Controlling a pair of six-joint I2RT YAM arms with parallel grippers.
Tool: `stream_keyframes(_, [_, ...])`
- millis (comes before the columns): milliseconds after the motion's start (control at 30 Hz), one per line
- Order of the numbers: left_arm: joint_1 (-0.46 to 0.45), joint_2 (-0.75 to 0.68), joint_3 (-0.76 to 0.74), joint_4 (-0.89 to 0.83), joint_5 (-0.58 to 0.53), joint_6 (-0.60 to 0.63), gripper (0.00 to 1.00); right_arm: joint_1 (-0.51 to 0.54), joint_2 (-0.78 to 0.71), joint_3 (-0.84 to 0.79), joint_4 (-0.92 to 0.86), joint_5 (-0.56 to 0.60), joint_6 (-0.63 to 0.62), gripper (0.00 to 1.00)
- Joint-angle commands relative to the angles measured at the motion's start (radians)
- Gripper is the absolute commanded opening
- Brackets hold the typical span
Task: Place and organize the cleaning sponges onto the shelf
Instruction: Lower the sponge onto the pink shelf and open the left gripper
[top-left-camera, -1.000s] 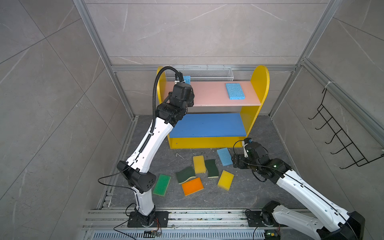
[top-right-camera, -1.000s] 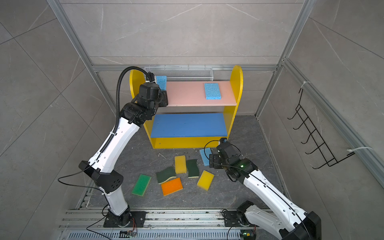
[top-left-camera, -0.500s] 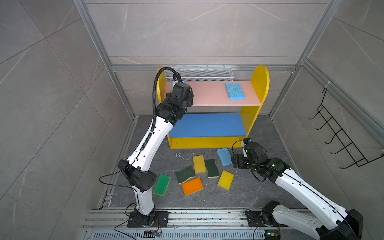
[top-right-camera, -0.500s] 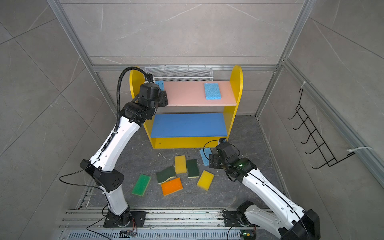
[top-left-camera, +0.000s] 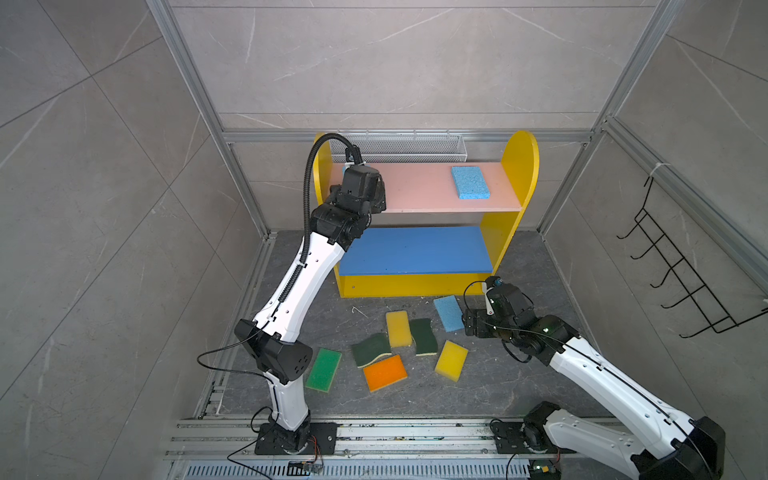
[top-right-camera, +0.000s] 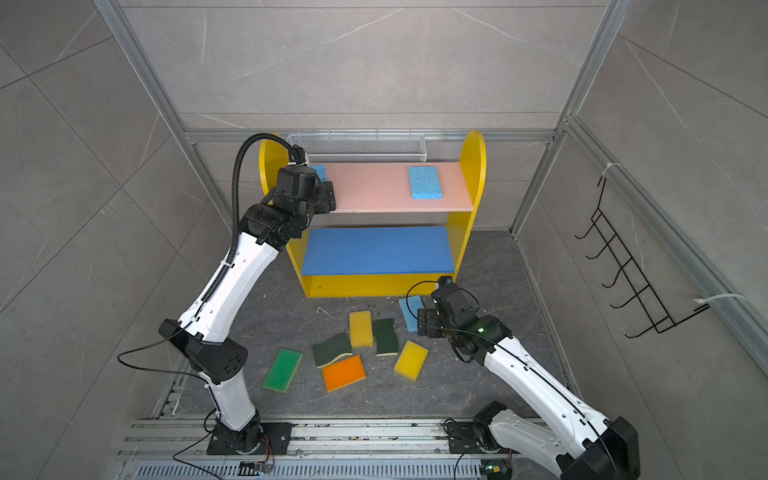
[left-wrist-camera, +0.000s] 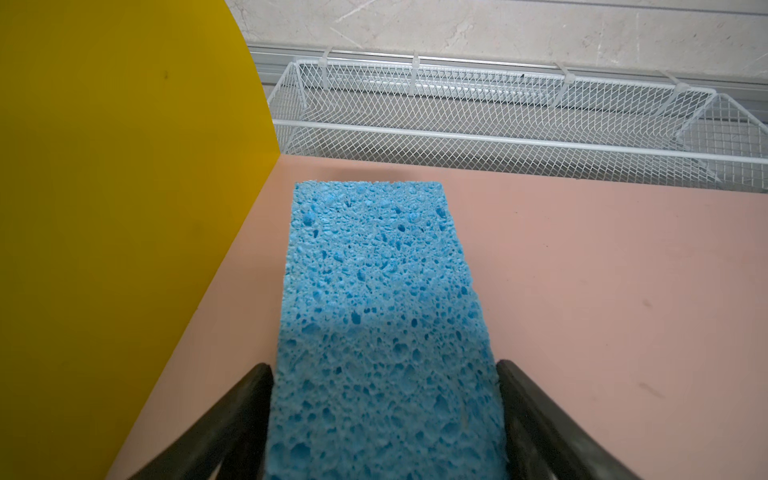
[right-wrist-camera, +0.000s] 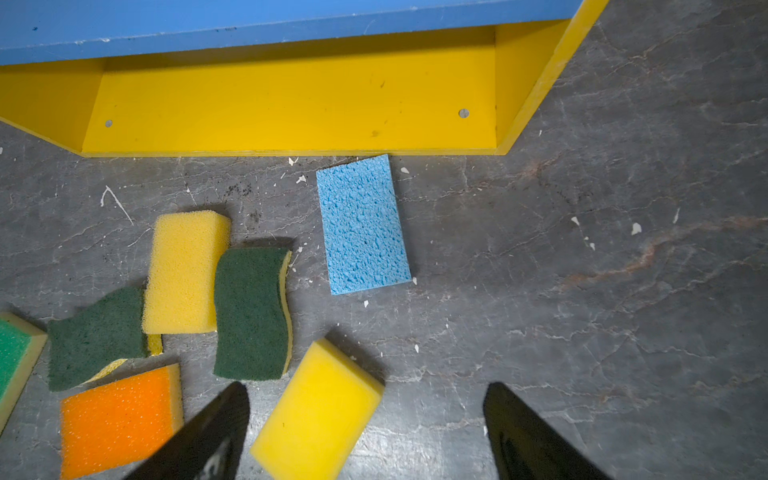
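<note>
Sponge, light blue porous foam (left-wrist-camera: 374, 270): likely light, squashy; take across long sides. On yellow shelf's pink board (left-wrist-camera: 582, 270); left gripper (left-wrist-camera: 383, 368) flanks it, grip unclear. Right gripper (right-wrist-camera: 366, 390) spread wide, empty.

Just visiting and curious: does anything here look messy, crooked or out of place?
Yes. Seven sponges lie jumbled on the floor before the shelf; one dark-green sponge sits tilted against the orange sponge, its yellow underside showing. White crumbs litter the floor.
</note>
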Motion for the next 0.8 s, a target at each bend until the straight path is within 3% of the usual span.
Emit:
stream_keyframes(0, [0.008,0.012,0.026,-0.095,0.011,0.008,0.87,0.004,-0.012,0.003,-0.009,-0.006,0.009,0.91])
stream_keyframes(767, [-0.002,-0.051,0.031,-0.075,0.064,-0.006,0.91,0.004,-0.031,-0.002,-0.018,-0.007,0.015,0.91])
